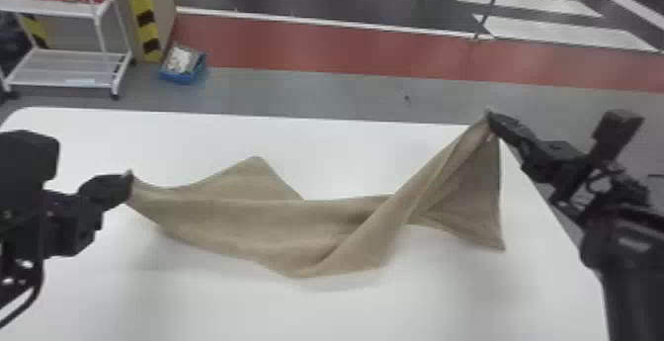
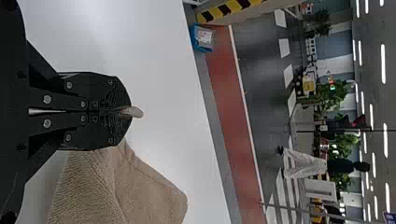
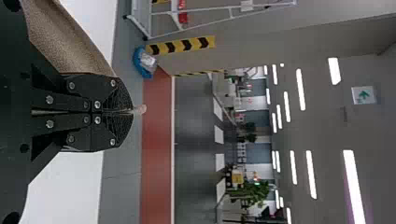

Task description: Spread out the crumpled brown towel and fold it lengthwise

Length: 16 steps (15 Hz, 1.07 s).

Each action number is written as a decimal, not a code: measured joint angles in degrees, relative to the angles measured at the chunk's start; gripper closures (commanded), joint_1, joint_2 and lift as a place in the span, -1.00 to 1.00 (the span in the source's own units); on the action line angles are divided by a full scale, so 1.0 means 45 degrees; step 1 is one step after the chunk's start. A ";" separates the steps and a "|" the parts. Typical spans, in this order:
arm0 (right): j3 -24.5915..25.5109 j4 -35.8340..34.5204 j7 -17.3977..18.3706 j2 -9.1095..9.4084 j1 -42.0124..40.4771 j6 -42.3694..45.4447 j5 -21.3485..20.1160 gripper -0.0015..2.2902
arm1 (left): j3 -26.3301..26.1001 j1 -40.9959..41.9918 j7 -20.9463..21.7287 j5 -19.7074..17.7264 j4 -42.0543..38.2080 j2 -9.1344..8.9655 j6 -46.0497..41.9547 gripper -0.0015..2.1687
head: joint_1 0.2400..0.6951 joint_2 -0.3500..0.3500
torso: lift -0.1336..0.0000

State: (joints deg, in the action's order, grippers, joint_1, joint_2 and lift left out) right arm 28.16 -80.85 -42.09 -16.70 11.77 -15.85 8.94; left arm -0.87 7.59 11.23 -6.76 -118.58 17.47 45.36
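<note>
- The brown towel [image 1: 257,221] stretches across the white worktop [image 1: 207,305], strung between both hands, its middle drooping toward the near side.
- It looks plain and soft, bunched into long folds, far from flat.
- One corner points toward the far edge, left of the middle.
- Toward the right it twists into a slanting band, with a darker, triangular flap spread beneath the grip.
- Left hand [image 1: 129,181]: pinched closed on the towel's left end.
- Right hand [image 1: 489,120]: pinched closed on its right end, a nub of cloth poking past the fingertips [image 3: 122,100].

Bright ceiling lights [image 3: 353,184] glow; faint, soft shadows cross the tabletop [image 1: 197,305].
</note>
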 measured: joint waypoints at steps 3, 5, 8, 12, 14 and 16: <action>0.0938 -0.0193 -0.0441 -0.0194 0.0258 0.0467 0.1507 0.16 | 0.0709 0.0018 -0.0016 -0.0336 -0.0400 0.0172 0.0260 0.09 | 0.85 -0.62 | -0.86; 0.1280 -0.0174 -0.1344 -0.0450 0.0598 0.0684 0.2434 0.16 | 0.0954 0.0017 -0.0016 -0.0475 -0.0423 0.0292 0.0265 0.09 | 0.75 -0.61 | -0.86; 0.1581 0.0309 -0.3120 -0.0935 0.0332 0.1432 0.3157 0.16 | 0.0990 0.0035 0.0032 -0.0546 -0.0374 0.0305 0.0263 0.09 | 0.71 -0.60 | -0.86; 0.1406 0.2401 -0.5750 -0.1707 -0.1103 0.3519 0.2897 0.16 | 0.0798 0.0057 0.0075 -0.0518 -0.0159 0.0275 0.0225 0.09 | 1.00 -0.65 | -0.86; 0.1400 0.2933 -0.6797 -0.1732 -0.2162 0.4191 0.2409 0.15 | 0.0698 0.0030 0.0074 -0.0492 -0.0036 0.0270 0.0200 0.09 | 1.00 -0.65 | -0.86; 0.1387 0.3034 -0.7150 -0.1700 -0.3056 0.4299 0.1602 -0.02 | 0.0619 -0.0020 0.0062 -0.0474 0.0075 0.0275 0.0164 0.09 | 1.00 -0.66 | -0.86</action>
State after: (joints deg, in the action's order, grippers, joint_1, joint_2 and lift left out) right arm 34.40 -67.20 -74.26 -24.35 -1.98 3.50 16.15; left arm 1.91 7.50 11.51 -8.89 -118.24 18.71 46.09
